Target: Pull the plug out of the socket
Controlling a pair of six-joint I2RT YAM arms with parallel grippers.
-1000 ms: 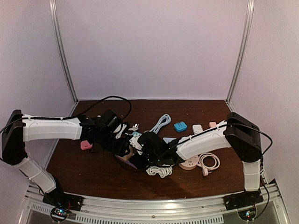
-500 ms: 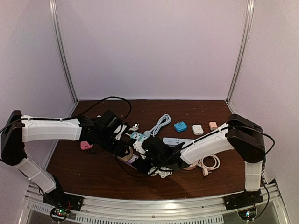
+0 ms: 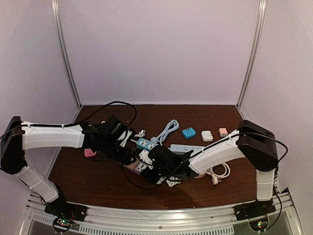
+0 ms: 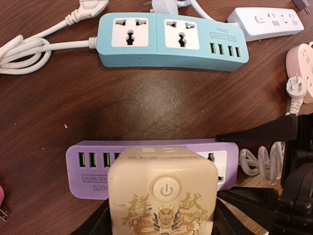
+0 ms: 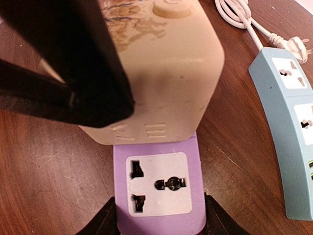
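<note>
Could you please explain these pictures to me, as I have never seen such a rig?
The machine is a left arm and a right arm, bolted at the near edge of a table, each ending in a two-finger gripper. One picture looks down from above and behind the arms; the other two come from cameras on the wrists. On the table lie a purple power strip, a teal power strip, a white strip, a pink round socket and coiled white cables. A cream cube plug with a power button sits in the purple strip. The left gripper holds that cube between its jaws. The right gripper has its jaws against both sides of the purple strip's end, apparently to steady it.
</note>
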